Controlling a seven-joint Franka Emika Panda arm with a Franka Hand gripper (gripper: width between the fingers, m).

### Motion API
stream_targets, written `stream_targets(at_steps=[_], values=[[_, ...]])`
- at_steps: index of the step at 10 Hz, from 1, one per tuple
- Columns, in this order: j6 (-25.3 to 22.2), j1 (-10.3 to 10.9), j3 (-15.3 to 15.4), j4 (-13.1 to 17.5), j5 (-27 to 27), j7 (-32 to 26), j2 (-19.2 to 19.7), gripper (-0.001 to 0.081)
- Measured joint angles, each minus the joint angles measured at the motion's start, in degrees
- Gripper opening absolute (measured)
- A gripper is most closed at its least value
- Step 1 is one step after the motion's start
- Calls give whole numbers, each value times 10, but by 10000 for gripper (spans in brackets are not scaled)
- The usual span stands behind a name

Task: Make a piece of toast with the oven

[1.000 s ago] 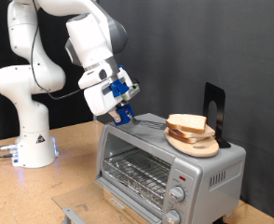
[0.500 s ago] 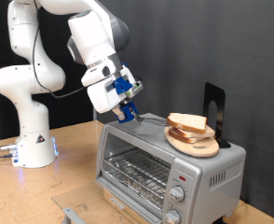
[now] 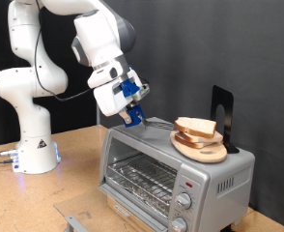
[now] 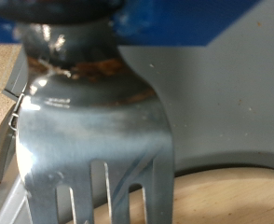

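The slices of toast [image 3: 194,127] lie stacked on a round wooden plate [image 3: 204,152] on top of the silver oven [image 3: 224,176]. The oven's glass door is open, with the wire rack [image 3: 137,178] visible inside. My gripper [image 3: 132,115] hangs above the oven's top at the exterior view's left end, shut on a metal fork [image 3: 158,124]. The fork points toward the toast, its tines just short of the bread. In the wrist view the fork [image 4: 90,121] fills the frame over the grey oven top [image 4: 221,103], with a pale tan surface [image 4: 232,193] beyond the tines.
A black upright stand [image 3: 222,113] rises behind the plate. The arm's white base [image 3: 32,145] stands on the wooden table [image 3: 74,188] at the exterior view's left. The open oven door's metal handle shows near the table's front edge.
The gripper with the fork has shifted slightly toward the exterior view's right, closer to the toast. The toast, plate and oven have not moved.
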Motion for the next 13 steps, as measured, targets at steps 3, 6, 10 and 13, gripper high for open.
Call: stream_targets(at_steps=[3, 6, 10, 13], values=[[2, 0, 10, 17, -11, 14, 21, 383], [4, 0, 18, 37, -20, 24, 41, 383], [4, 0, 27, 66, -50, 58, 70, 383], [4, 0, 31, 94, -74, 88, 99, 383]])
